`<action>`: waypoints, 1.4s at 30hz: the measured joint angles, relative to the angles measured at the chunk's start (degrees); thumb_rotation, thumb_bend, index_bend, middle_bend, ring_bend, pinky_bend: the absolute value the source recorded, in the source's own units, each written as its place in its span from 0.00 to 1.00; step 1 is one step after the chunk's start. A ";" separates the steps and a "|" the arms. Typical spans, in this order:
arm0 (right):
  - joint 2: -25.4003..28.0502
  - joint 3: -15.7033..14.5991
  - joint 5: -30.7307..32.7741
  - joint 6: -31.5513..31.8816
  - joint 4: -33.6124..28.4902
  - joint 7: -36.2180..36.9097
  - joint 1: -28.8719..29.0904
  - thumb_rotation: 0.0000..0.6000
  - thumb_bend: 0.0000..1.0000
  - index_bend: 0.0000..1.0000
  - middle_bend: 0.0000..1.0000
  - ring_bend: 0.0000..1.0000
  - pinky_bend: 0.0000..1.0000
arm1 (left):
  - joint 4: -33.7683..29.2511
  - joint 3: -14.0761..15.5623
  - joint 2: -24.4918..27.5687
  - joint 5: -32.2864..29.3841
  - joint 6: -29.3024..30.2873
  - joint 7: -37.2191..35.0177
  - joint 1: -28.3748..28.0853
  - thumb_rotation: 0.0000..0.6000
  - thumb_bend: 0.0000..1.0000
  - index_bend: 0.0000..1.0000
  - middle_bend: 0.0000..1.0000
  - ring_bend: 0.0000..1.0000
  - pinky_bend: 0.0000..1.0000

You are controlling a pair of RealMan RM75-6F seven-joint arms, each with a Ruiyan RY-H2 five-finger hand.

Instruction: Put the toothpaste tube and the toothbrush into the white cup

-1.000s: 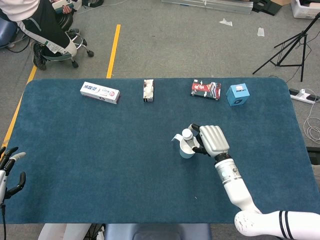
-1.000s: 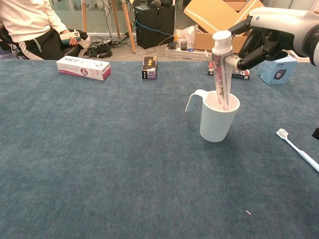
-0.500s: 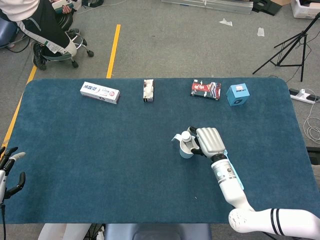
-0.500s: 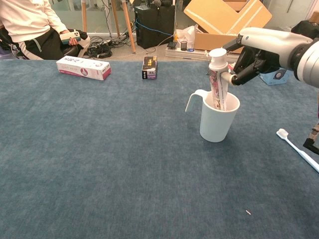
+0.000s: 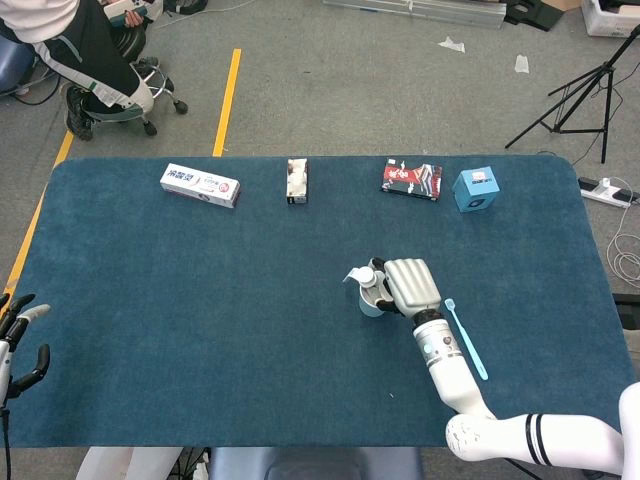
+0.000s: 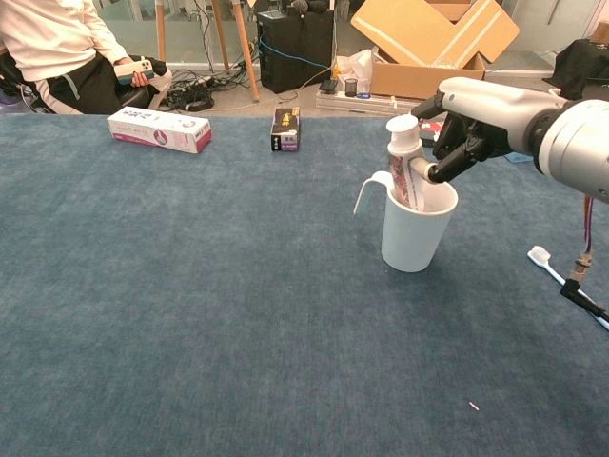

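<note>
The white cup (image 6: 415,235) stands right of the table's middle, its handle to the left; the head view shows the cup (image 5: 369,301) from above. The toothpaste tube (image 6: 406,164) stands in it, cap up, leaning slightly left, its lower part hidden by the cup wall. My right hand (image 6: 468,129) is over the cup's right rim and pinches the tube just below the cap; it also shows as right hand (image 5: 408,285). The light-blue toothbrush (image 5: 465,338) lies on the mat right of the cup, its bristle head (image 6: 540,254) towards the far side. My left hand (image 5: 18,336) hangs at the table's left edge, fingers apart, empty.
Along the far edge lie a white toothpaste box (image 5: 200,185), a small dark box (image 5: 297,180), a red-black packet (image 5: 411,180) and a blue cube box (image 5: 475,189). A person sits beyond the far left corner. The blue mat (image 6: 190,305) covers the table.
My right hand has lowered and shifted left, sinking the toothpaste tube deeper into the cup. The forearm has swung off the toothbrush, which now shows in the head view.
</note>
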 measured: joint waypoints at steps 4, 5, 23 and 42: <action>-0.75 -0.01 0.28 -0.15 0.80 -0.44 0.21 1.00 0.39 0.66 1.00 1.00 1.00 | -0.02 0.00 0.07 0.06 0.08 -0.13 0.04 1.00 0.50 0.22 0.15 0.02 0.03; -0.95 -0.01 0.38 -0.22 1.04 -0.56 0.27 1.00 0.39 0.66 1.00 1.00 1.00 | -0.04 -0.01 0.08 0.06 0.10 -0.15 0.05 1.00 0.50 0.22 0.15 0.02 0.03; -3.52 0.13 1.10 -1.21 3.74 -1.36 0.88 1.00 0.39 0.66 1.00 1.00 1.00 | -0.09 -0.02 0.42 0.24 0.49 -0.74 0.26 1.00 0.50 0.22 0.15 0.02 0.03; -2.70 -0.06 -0.16 -2.62 3.60 0.35 0.28 1.00 0.22 0.50 1.00 1.00 1.00 | -0.15 -0.07 0.39 0.10 0.42 -0.52 0.27 1.00 0.50 0.22 0.15 0.02 0.03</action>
